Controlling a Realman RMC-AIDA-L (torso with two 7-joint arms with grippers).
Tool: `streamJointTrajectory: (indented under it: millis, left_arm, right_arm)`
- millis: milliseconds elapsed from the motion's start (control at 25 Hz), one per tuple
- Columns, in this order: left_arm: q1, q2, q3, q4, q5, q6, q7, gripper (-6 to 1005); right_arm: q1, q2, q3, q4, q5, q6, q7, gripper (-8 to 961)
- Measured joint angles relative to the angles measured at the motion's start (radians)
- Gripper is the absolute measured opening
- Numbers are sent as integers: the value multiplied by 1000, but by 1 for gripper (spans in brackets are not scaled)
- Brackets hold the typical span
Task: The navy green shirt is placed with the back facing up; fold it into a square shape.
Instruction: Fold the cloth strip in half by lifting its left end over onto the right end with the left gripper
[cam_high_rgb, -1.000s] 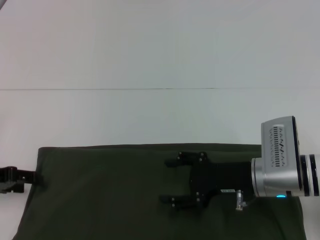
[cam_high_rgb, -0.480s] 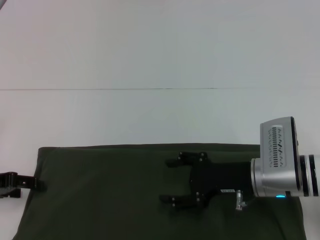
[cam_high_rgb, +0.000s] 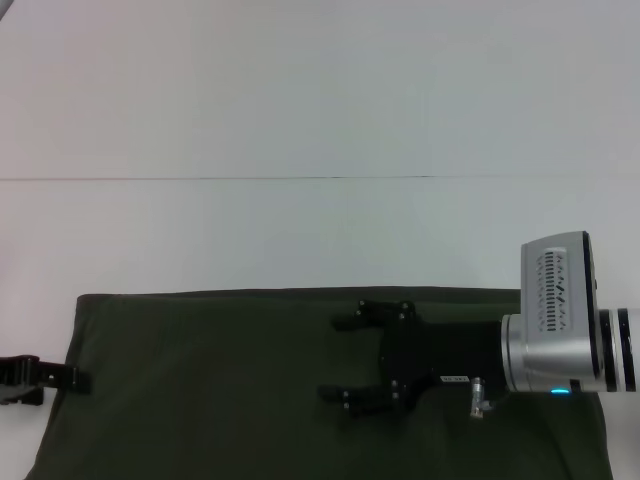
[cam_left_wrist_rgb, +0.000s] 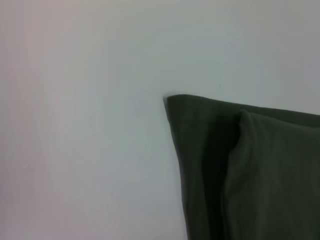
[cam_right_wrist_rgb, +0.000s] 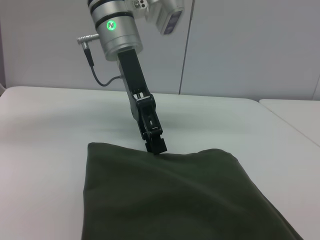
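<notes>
- Olive fabric: the navy green shirt (cam_high_rgb: 230, 385) lay flat across the lower frame.
- The left gripper (cam_high_rgb: 60, 378), fingers apart at the shirt's left edge, had slid downward, suggesting an edge grasp.
- The right gripper (cam_high_rgb: 345, 362) stayed spread over the shirt's centre-right.

You see a plain white flat tabletop (cam_high_rgb: 300, 230), a thin dark seam line (cam_high_rgb: 250, 179) running straight across it, a pale grey wall (cam_right_wrist_rgb: 250, 45) behind, with a narrow vertical panel joint (cam_right_wrist_rgb: 186, 50).
</notes>
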Motion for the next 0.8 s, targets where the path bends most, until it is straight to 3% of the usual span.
streamJointTrajectory:
  millis: [800]
  left_arm:
    - [-17, 0, 41, -20, -1, -5, -7, 839]
  right_arm:
    - [5, 0, -2, 8, 2, 22, 0, 877]
